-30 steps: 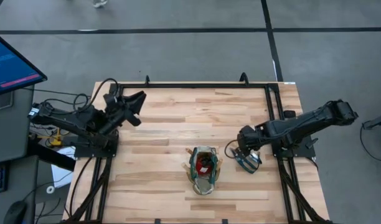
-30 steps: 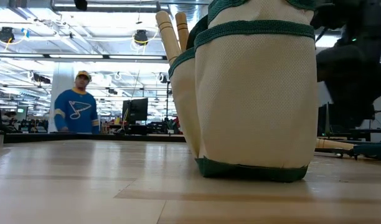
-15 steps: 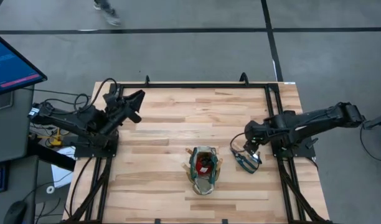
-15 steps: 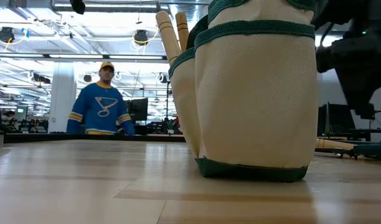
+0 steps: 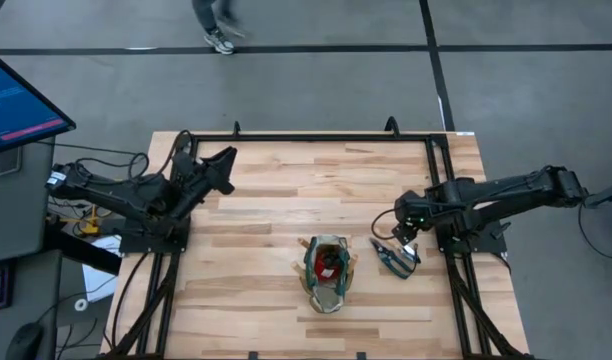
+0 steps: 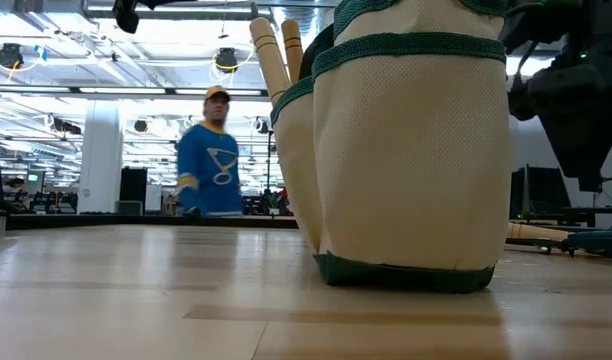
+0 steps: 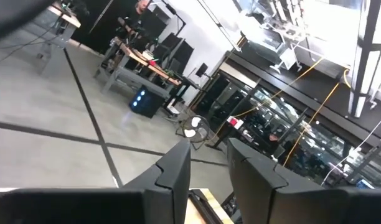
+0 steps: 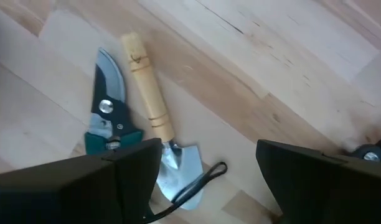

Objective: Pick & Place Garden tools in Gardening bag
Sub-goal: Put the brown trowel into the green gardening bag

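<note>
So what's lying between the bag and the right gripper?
In the high view, the shears and trowel lie between the gardening bag and the right gripper, which hovers above the shears.

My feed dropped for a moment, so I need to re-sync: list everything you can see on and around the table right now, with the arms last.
Gardening bag: one, tan with green trim, near the table's middle front; a red object inside, two pale wooden handles sticking out.
Pruning shears: one, dark blade and green grips, flat on the table right of the bag.
Trowel: one, silver head, wooden handle, lying beside the shears.
Table: one, pale wood planks.
Monitor: one, blue screen, left of the table.
Person: one, blue jersey, walking behind the table.
Left gripper: raised at the table's far left, empty.
Right gripper: fingers open, above the shears and trowel.
</note>
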